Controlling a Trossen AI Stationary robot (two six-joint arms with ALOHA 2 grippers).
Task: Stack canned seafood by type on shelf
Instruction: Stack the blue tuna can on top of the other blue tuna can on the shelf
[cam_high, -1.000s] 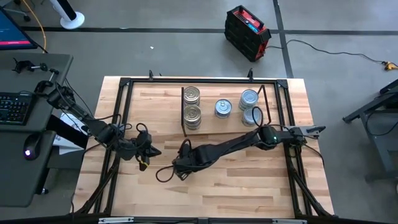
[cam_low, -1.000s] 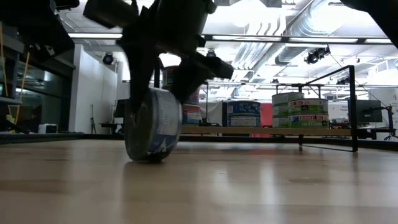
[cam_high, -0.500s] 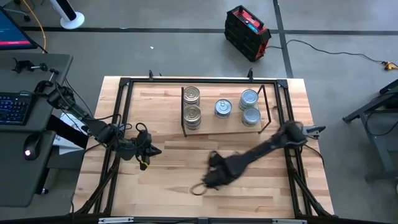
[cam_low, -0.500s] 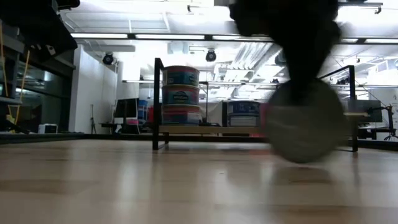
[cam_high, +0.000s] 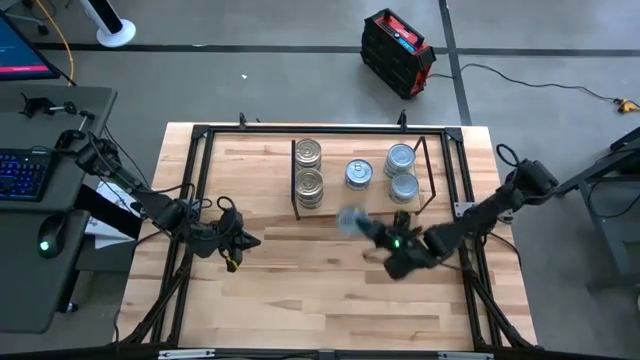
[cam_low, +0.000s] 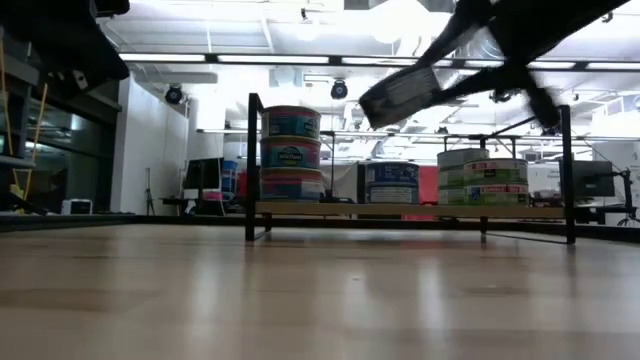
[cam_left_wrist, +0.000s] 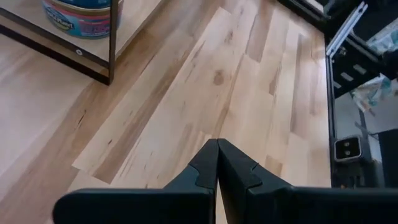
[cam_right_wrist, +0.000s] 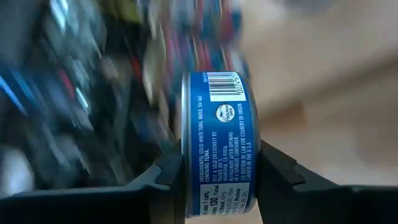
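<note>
Many tins (cam_high: 308, 152), one shelf (cam_high: 372, 205)

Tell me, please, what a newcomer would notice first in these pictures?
First, the right tool clamping a blue-labelled tin by its flat faces, held in the air in front of the shelf. Next, the shelf's tins: tall stacks at its left end, two stacked blue tins in the middle, silver-lidded stacks on the right. The left tool waits shut over bare table at the left.

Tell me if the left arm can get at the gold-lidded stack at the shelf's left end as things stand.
Probably yes. The left gripper, shut and empty, waits over bare tabletop near the gold-lidded stack; only the shelf's black bracket stands beside it. The right gripper is farther right.
</note>
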